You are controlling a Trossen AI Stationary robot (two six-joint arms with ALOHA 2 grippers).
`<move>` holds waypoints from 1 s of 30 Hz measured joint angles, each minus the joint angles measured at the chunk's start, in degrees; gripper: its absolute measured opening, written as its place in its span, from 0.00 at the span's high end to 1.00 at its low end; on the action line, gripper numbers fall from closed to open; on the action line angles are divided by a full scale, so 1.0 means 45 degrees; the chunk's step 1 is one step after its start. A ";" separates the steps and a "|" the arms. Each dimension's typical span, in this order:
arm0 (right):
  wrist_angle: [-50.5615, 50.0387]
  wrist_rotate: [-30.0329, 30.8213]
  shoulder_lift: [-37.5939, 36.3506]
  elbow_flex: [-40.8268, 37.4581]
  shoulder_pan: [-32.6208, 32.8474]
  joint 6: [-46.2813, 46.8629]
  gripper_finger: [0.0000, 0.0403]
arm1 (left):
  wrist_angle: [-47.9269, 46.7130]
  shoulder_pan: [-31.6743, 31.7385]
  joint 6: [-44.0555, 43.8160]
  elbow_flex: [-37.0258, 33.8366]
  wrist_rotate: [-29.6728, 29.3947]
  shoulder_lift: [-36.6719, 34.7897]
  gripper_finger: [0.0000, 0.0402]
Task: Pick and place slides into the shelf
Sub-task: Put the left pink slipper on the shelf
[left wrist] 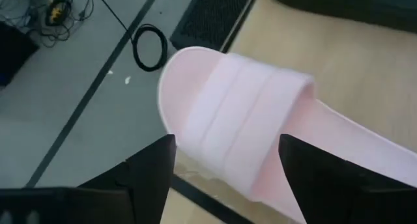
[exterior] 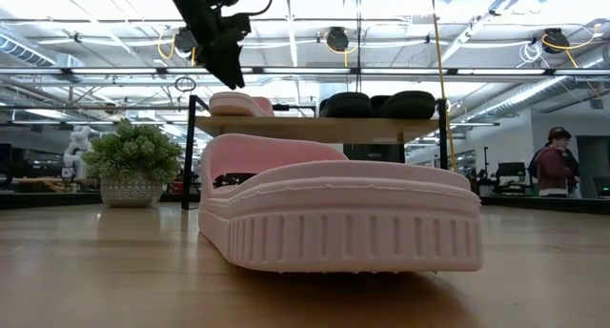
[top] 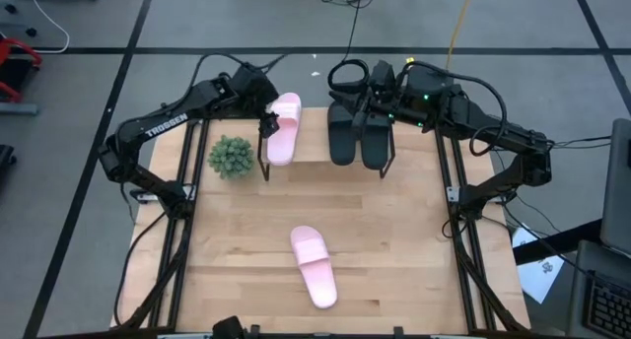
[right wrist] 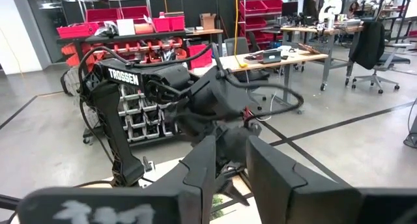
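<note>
One light pink slide (top: 284,128) lies sole-down on the shelf (top: 314,137), at its left end. My left gripper (left wrist: 228,142) hovers open just above it, a finger on either side of the wide strap (left wrist: 238,113) and clear of it; the low view shows the gap between the left gripper (exterior: 227,69) and that slide (exterior: 234,103). The black pair (top: 360,134) sits side by side at the shelf's right end. My right gripper (right wrist: 229,142) hangs open above the far end of that pair, pointing toward the left arm. The second pink slide (top: 314,266) rests on the tabletop, near the front.
A small potted plant (top: 231,157) stands on the table just left of the shelf. The shelf has a bare stretch (exterior: 305,128) between the pink slide and the black pair. Open tabletop (top: 394,231) lies around the near pink slide. A person (exterior: 555,161) stands far back in the room.
</note>
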 joint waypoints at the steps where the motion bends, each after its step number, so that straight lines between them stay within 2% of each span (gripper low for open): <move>1: 0.0000 0.0000 0.0000 0.0000 0.0000 -0.0008 0.80 | -0.0009 -0.0116 0.0013 0.0000 -0.0043 0.0063 0.31; 8: 0.0000 0.0000 0.0000 0.0000 0.0000 -0.0018 0.80 | 0.0015 -0.0805 0.0301 -0.0002 -0.0594 0.0726 0.31; 18: -0.0001 0.0000 0.0000 0.0000 0.0000 -0.0018 0.80 | 0.0011 -0.1091 0.0409 -0.0005 -0.4970 0.1872 0.31; 25: 0.0132 0.0000 0.0000 -0.0185 0.0000 -0.0013 0.80 | 0.0344 -0.1086 0.0416 -0.0005 -0.5106 0.1858 0.32; 27: 0.0325 0.0000 0.0000 -0.0383 0.0000 0.0002 0.80 | 0.0326 -0.1086 0.0416 -0.0005 -0.5074 0.1858 0.36; 30: 0.0644 0.0000 0.0000 -0.0639 0.0000 0.0011 0.80 | 0.0338 -0.1091 0.0358 0.0000 -0.4641 0.1941 0.48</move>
